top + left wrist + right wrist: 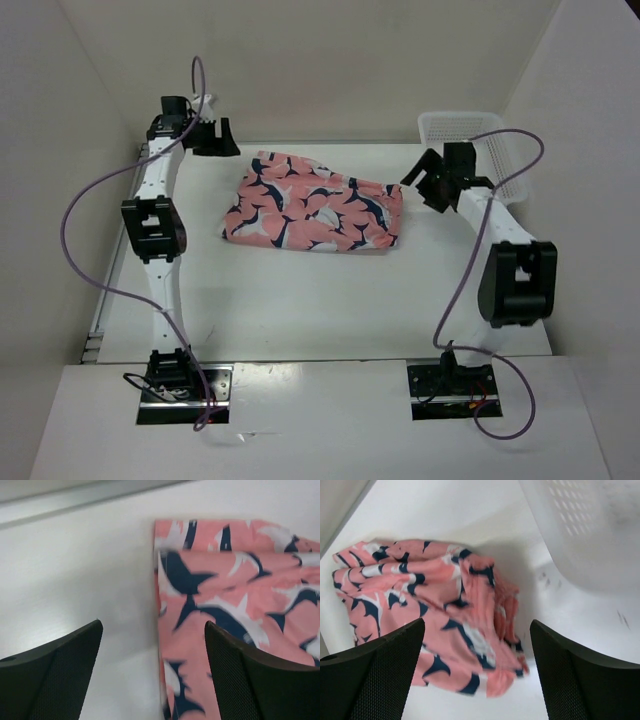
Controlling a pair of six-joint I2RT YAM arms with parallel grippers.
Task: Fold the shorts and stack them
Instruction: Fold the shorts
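**Bunched end by the basket is the weak spot**

On the white tabletop [300, 300] the shorts [315, 203] lie flat just beside the basket [470, 130], on its left-arm side. Their end nearest the basket is rumpled into loose layers. A pinch there may catch only the top layer and pull the fold open. The right tool [425, 188] hangs between basket and shorts, jaws spread wide and empty, so a careless swing could knock the basket. The left tool [222, 138], equally wide and empty, hovers over the shorts' edge farthest from the basket
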